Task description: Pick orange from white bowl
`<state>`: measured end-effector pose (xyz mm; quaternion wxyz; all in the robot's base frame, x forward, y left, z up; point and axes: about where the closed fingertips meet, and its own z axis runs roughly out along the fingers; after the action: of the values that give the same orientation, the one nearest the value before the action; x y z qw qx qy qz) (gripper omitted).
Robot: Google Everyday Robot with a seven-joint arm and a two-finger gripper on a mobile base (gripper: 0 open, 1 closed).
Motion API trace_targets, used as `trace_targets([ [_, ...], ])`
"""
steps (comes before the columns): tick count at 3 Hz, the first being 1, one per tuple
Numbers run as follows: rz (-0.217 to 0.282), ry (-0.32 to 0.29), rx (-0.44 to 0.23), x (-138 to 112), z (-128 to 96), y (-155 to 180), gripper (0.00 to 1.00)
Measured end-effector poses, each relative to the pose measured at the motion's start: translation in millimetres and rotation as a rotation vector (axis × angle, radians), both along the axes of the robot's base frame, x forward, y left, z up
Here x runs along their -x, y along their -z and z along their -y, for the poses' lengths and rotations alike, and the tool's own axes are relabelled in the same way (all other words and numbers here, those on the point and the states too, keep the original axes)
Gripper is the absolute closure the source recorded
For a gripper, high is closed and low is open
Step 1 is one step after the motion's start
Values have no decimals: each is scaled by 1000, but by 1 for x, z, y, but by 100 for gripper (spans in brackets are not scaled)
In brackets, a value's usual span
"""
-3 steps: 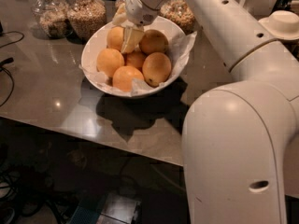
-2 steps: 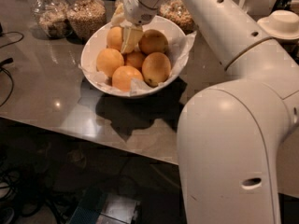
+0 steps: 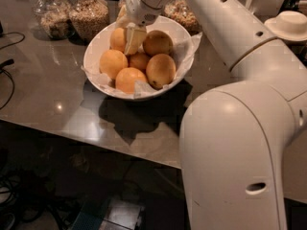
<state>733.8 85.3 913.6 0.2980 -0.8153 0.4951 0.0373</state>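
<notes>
Orange: the paler fruit (image 3: 118, 38) lies in the back of the bowl, on the side toward the worktop's far left corner. Its right flank is hidden behind the gripper.
Gripper: it (image 3: 130, 42) hangs down into the bowl from above, touching the orange or just beside it, between that fruit and the deeper-coloured one at the back.
Gripper's hold: from where I stand I cannot tell whether it is wide, narrow or clamped on anything.
Other fruits: five deeper-orange ones (image 3: 160, 70) fill the rest of the bowl, packed against each other. One is at the back, one in the middle, and three are along the side nearest the worktop's near edge.
White bowl: wide and shallow (image 3: 94, 52), it stands upright on the worktop, closer to the far edge than to the near one.
Paper lining: crumpled white paper (image 3: 190, 46) spills over the rim on the side toward the right edge.
Worktop: a glossy grey stone slab (image 3: 57, 104), with the bowl's shadow falling toward the near edge.
Jars: two glass jars of grain (image 3: 89, 16) stand by the far left corner, near the bowl, and a third (image 3: 182, 11) stands behind it at the far edge.
Small white dishes: a stack (image 3: 290, 24) sits toward the far right corner, well apart from the bowl.
Arm: the white arm (image 3: 218, 18) reaches in from the right, and its bulky lower part (image 3: 235, 157) covers the near right corner.
</notes>
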Motion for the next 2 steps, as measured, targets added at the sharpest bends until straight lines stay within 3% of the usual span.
trace_targets([
  [1, 6, 65, 35, -2, 19, 3, 77],
  [2, 6, 65, 35, -1, 19, 1, 99],
])
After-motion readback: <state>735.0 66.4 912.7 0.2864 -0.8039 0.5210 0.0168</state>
